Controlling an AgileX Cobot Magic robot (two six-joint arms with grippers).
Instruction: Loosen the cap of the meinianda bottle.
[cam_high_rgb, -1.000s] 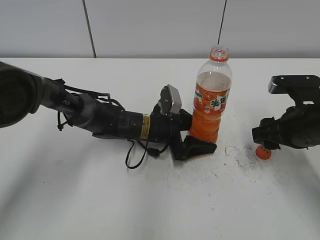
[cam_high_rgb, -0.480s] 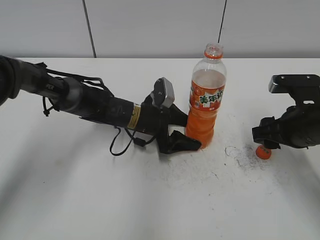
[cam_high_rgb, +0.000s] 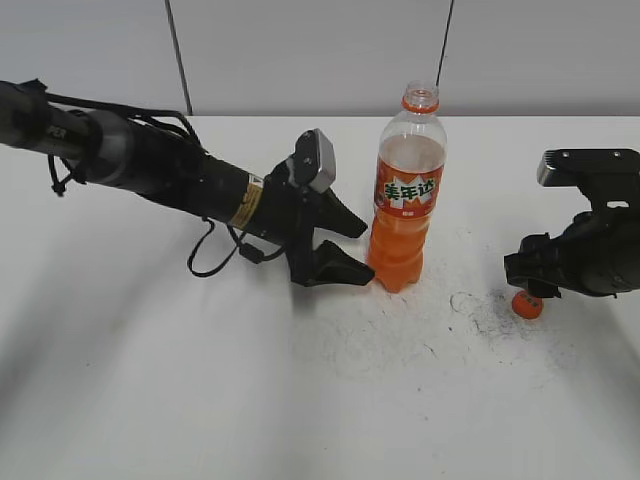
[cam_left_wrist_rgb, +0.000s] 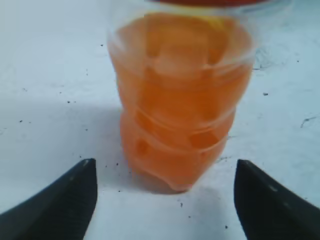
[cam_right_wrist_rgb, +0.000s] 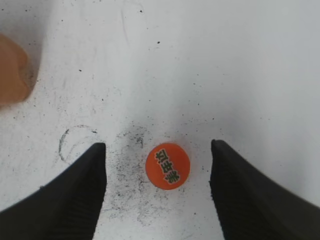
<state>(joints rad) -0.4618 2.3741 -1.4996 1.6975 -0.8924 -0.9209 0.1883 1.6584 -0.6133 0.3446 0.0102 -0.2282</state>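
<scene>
The meinianda bottle (cam_high_rgb: 405, 200) stands upright on the white table with its mouth open and only the orange neck ring at the top. Its orange base fills the left wrist view (cam_left_wrist_rgb: 182, 100). My left gripper (cam_high_rgb: 357, 256) is open just left of the bottle's base, and its jaws (cam_left_wrist_rgb: 164, 172) do not touch it. The cap (cam_high_rgb: 527, 305) lies top-up on the table to the right, apart from the bottle. My right gripper (cam_high_rgb: 530, 285) hovers over it, open, with the cap (cam_right_wrist_rgb: 167, 166) between the jaws (cam_right_wrist_rgb: 158, 150) but untouched.
The table (cam_high_rgb: 300, 400) has dark scuff marks and specks around the cap and bottle. A grey wall runs along the table's back edge. A blurred orange bit of the bottle (cam_right_wrist_rgb: 12, 75) shows at the left of the right wrist view.
My left arm drew back to the left and its open jaws came off the bottle's base. The bottle shifted slightly left. The right arm and cap stayed put.
</scene>
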